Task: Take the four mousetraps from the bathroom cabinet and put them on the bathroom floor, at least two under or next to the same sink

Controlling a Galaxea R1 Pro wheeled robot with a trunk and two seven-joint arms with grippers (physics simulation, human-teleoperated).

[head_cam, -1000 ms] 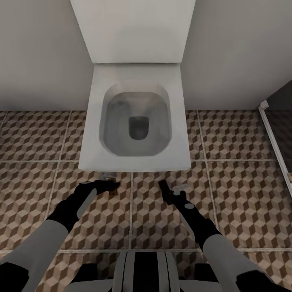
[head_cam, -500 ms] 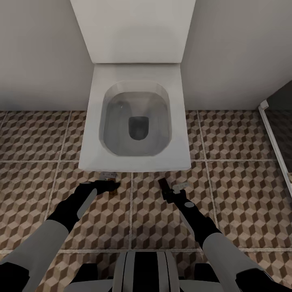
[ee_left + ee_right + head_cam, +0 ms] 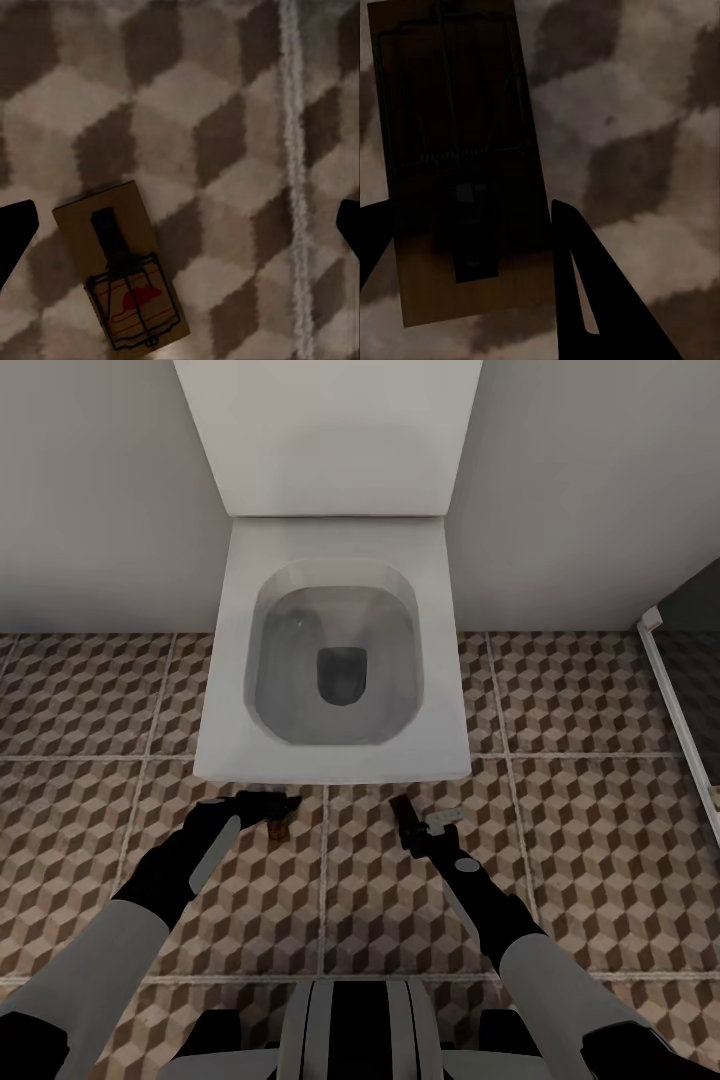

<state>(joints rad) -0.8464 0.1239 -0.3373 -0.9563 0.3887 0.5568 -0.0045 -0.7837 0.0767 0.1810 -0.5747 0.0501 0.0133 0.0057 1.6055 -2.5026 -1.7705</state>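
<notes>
A tan mousetrap (image 3: pixel 124 277) with dark wire and a red mark lies flat on the cube-patterned bathroom floor (image 3: pixel 225 112). My left gripper (image 3: pixel 180 232) hangs over it, open, with its fingers (image 3: pixel 15 232) far apart and clear of the trap. In the head view the left gripper (image 3: pixel 268 806) is just in front of the toilet, with a brown bit of that mousetrap (image 3: pixel 280 828) below it. My right gripper (image 3: pixel 415 822) is shut on a second mousetrap (image 3: pixel 457 172), held above the bathroom floor (image 3: pixel 580 830). The cabinet and sink are out of view.
A white toilet (image 3: pixel 335 650) with its lid up stands against the pale wall straight ahead, its front rim close to both grippers. A white frame (image 3: pixel 680 700) with a dark opening runs along the right edge. Tiled floor lies on both sides of the toilet.
My left gripper has crept a little forward toward the toilet's front, covering a small pale piece seen there before. The right arm and the camera have hardly moved.
</notes>
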